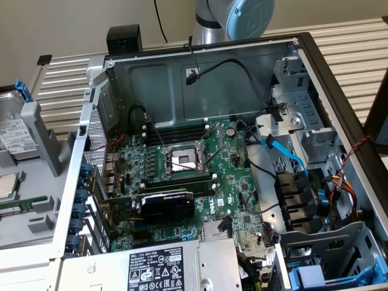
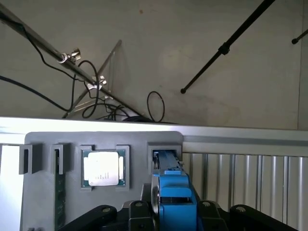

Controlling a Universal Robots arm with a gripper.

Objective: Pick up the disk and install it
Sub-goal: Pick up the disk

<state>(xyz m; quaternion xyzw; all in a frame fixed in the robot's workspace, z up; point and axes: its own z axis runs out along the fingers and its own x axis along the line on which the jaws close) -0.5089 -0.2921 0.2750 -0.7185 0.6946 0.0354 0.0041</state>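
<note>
Open computer case [image 1: 200,79] takes up most of the exterior view, motherboard [image 1: 182,176] exposed. Its drive cage [image 1: 339,242] sits at about five o'clock.

Grey parts holder [image 1: 45,142] lies outside the case, at nine o'clock in the exterior view.

The disk [image 1: 12,130] stands in a slot of that holder, blue tab uppermost. The processor chip [image 1: 6,185] is in the pocket at six o'clock of it.

In the wrist view the gripper [image 2: 172,216] straddles the near end of the disk's blue carrier (clamped on or merely flanking it, I cannot tell).

Judgement: the pick step is in hand and the disk is not yet out of its slot, so install has not begun. The move ahead calls for a sure hold on the carrier and a pull straight along the slot walls, clear of the chip.
</note>
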